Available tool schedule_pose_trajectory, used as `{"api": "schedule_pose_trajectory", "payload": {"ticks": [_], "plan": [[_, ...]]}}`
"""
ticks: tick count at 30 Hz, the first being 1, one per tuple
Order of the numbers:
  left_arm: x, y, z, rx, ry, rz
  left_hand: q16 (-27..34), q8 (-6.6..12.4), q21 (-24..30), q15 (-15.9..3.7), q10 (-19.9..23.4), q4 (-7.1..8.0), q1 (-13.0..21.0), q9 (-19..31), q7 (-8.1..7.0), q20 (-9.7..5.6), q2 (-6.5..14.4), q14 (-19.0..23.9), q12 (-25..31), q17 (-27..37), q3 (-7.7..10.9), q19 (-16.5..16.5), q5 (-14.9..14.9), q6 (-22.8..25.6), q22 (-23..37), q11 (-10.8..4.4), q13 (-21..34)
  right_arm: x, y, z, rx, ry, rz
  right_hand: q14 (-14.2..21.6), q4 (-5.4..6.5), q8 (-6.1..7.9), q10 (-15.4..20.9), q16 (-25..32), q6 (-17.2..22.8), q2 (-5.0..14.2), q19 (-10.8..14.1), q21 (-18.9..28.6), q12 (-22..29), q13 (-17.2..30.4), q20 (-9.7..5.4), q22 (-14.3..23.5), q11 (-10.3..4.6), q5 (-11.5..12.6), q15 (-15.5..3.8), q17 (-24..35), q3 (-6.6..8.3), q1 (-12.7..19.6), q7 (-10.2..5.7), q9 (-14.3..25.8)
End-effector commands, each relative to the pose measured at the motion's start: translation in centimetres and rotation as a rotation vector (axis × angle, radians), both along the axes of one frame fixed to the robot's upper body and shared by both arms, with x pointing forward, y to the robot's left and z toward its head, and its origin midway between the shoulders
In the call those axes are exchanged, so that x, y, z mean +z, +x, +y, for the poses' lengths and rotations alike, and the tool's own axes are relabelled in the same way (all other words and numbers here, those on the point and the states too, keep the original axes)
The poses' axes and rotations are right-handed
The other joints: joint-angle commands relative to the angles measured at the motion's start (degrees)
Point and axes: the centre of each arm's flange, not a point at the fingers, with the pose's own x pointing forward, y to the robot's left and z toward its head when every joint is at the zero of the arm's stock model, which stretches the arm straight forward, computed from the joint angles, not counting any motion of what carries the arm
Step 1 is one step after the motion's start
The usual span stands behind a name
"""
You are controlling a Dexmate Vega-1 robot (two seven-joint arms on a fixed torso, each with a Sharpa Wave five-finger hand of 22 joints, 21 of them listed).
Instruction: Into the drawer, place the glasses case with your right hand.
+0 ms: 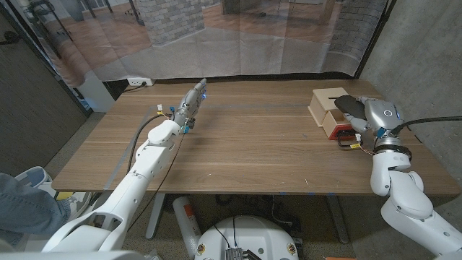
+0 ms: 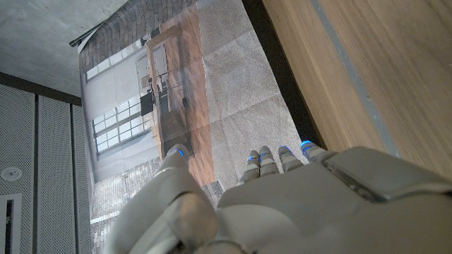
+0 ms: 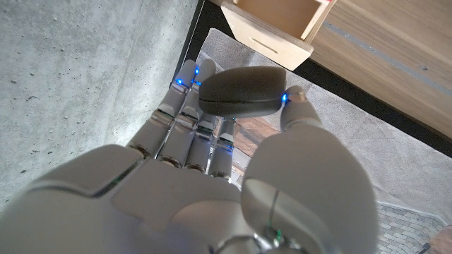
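The right hand (image 1: 367,115), at the right of the frame, has the dark glasses case (image 3: 244,92) pinched between thumb and fingers, raised off the table so it can pass over the drawer's rim. Just beyond it, upper right, the little wooden drawer box (image 1: 328,106) stands with its drawer (image 3: 272,25) pulled out, ready to take the case. Farther off, upper middle, the left hand (image 1: 191,101) waits with fingers straight, holding nothing.

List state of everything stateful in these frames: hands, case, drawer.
Right hand: grips the case between thumb and fingers, raised near the drawer unit.
Dark oval glasses case: closed, held off the table, not yet in the drawer.
Light wooden drawer: pulled open; contents can't be told.
Left hand: holds nothing, fingers extended together, over the table.
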Motion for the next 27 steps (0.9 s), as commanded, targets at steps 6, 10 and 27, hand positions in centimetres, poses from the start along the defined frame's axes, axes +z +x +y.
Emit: {"api": "schedule_pose_trajectory", "payload": {"ticks": [6, 10, 27], "plan": [[0.1, -0.4, 0.1, 0.005, 0.000, -0.005, 0.0, 0.07, 0.0, -0.05, 0.0, -0.11, 0.1, 0.2, 0.05, -1.51, 0.6, -0.2, 0.1, 0.3, -0.13, -4.2, -0.1, 0.2, 0.1, -0.19, 0.2, -0.8, -0.7, -0.8, -0.021, -0.010, 0.082, 0.8, 0.19, -0.19, 8.7, -0.2, 0.6, 7.07, 0.4, 0.4, 0.3, 0.2, -5.36, 0.1, -7.94, 0.3, -6.26, 0.3, 0.11, 7.4, -0.27, 0.2], [0.1, -0.6, 0.2, 0.010, 0.000, -0.009, -0.1, 0.06, 0.0, -0.01, -0.2, -0.12, 0.1, 0.2, 0.06, -1.49, 0.6, -0.4, 0.0, 0.3, -0.15, -4.2, -0.1, 0.1, 0.1, -0.04, 0.2, -0.7, -0.7, -1.0, -0.027, -0.014, 0.090, 0.9, 0.29, -0.22, 8.7, -0.2, 0.7, 7.14, 0.5, 0.5, 0.3, 0.2, -5.41, 0.1, -8.11, 0.3, -6.30, 0.3, 0.07, 7.3, -0.24, 0.2], [-0.9, -0.6, 0.4, 0.018, -0.011, 0.008, -0.1, 0.04, 0.0, 0.07, -0.3, -0.16, 0.1, 0.2, 0.08, -1.48, 0.7, -0.6, 0.0, 0.3, -0.22, -4.3, -0.2, 0.1, 0.1, -0.08, 0.2, 0.7, 0.1, -1.6, -0.046, -0.056, 0.167, 1.4, 0.18, -0.44, 8.9, -0.2, 0.7, 7.41, 1.0, 1.0, 0.2, 0.2, -5.70, 0.0, -8.10, 0.3, -6.60, 0.5, 0.13, 7.7, -0.57, 0.2]]}}
